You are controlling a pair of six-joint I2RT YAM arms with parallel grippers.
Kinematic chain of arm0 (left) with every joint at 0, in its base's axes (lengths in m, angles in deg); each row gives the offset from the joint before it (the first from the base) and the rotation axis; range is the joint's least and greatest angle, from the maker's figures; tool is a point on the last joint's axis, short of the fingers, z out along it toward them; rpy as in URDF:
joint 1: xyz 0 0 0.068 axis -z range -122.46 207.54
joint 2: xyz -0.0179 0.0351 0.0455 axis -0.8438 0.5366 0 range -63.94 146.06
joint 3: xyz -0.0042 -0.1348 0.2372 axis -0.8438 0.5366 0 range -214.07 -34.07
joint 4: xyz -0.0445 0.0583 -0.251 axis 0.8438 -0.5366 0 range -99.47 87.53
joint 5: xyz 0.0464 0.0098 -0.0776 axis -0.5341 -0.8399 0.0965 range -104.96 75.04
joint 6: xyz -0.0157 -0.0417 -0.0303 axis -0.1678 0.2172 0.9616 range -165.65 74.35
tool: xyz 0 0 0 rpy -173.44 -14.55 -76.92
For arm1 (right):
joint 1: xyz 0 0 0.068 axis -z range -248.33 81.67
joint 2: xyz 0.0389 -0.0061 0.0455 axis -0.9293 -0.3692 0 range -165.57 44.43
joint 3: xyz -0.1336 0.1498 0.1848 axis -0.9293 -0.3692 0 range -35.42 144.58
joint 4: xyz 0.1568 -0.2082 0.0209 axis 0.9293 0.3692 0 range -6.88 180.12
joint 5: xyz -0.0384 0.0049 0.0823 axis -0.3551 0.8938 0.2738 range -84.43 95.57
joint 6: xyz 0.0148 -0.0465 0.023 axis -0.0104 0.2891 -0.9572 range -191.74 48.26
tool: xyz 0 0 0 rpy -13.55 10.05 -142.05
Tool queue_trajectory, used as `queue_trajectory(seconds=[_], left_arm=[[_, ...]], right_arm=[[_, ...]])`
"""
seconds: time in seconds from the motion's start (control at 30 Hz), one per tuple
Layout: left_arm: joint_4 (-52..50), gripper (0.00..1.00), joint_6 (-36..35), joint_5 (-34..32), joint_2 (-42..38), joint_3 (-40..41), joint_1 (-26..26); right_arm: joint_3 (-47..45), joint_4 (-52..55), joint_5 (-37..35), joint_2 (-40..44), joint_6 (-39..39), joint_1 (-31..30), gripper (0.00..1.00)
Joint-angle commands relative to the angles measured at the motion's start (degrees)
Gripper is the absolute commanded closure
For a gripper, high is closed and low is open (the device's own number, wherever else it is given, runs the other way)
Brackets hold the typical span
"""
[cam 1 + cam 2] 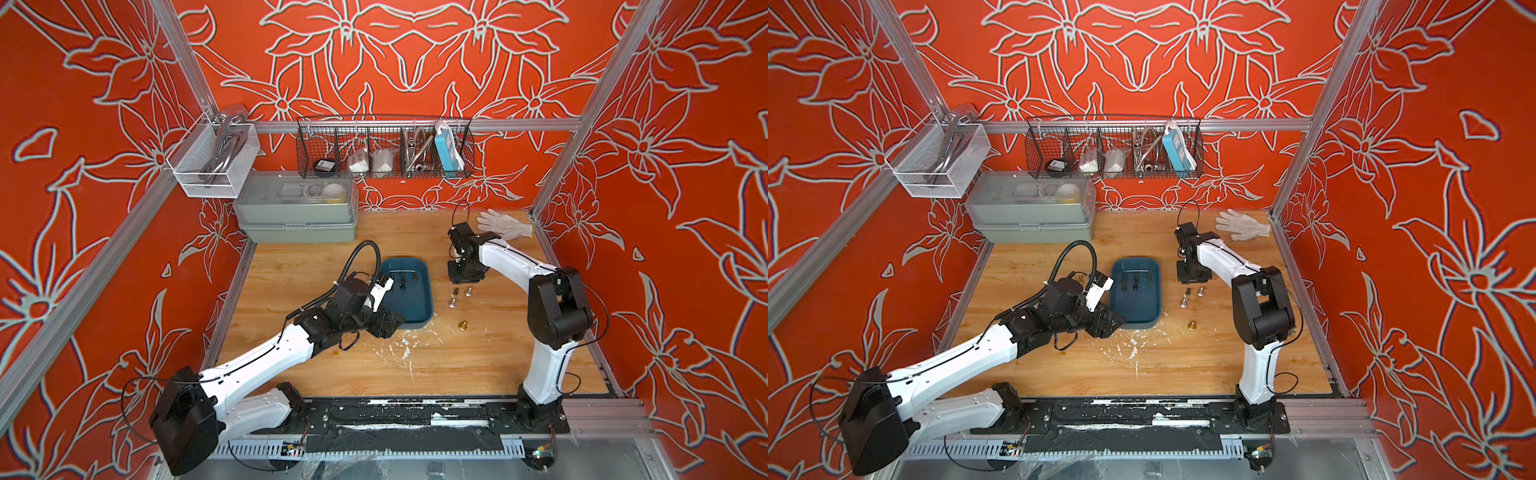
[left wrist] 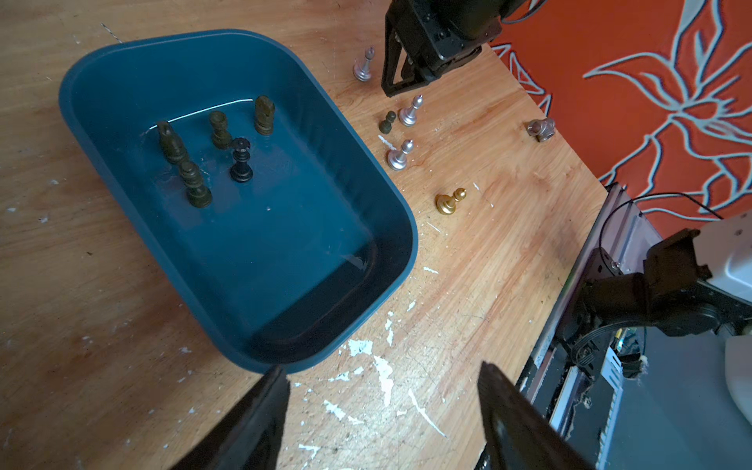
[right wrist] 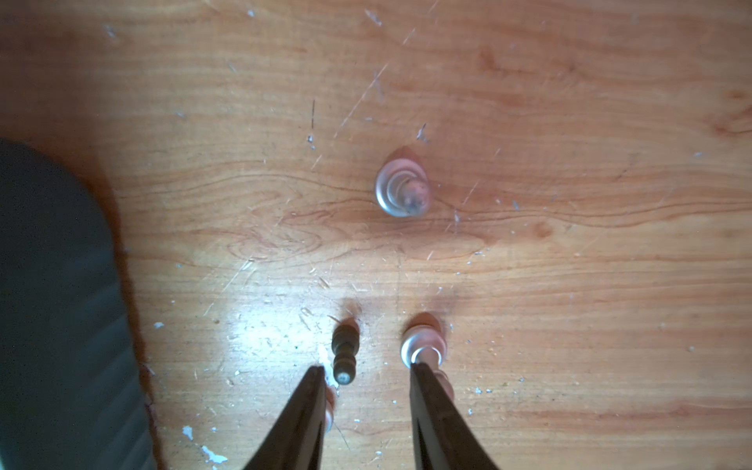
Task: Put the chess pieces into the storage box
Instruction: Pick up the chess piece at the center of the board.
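We take this for a robotics lab cell: aluminium frame posts (image 1: 187, 62) box in a scarred wooden table (image 1: 457, 365), printed red flower panels (image 1: 415, 54) stand as walls, a left arm (image 1: 257, 357) and a right arm (image 1: 544, 365) are bolted to a black rail (image 1: 415, 415), and a wire basket (image 1: 384, 124) of odds and ends hangs behind

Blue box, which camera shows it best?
The left wrist view: almost the whole box shows big, with five dark pieces standing inside. Both top views show the box small, its near corner hidden behind the left arm. The right wrist view catches only a blurred edge.
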Motion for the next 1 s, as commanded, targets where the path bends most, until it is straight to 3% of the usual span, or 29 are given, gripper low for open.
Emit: queue_trajectory(seconds=[0.0, 0.97], left_arm=[[0.8, 0.27, -0.8, 0.6, 0.3, -0.8, 0.4], [-0.5, 0.26, -0.2, 0.6, 4.9, -3.1, 0.6]], right_arm=[[1.0, 1.1, 1.4, -1.7, 0.2, -0.2, 0.65], [-0.6, -2.2, 1.0, -4.9, -1.4, -0.2, 0.72]])
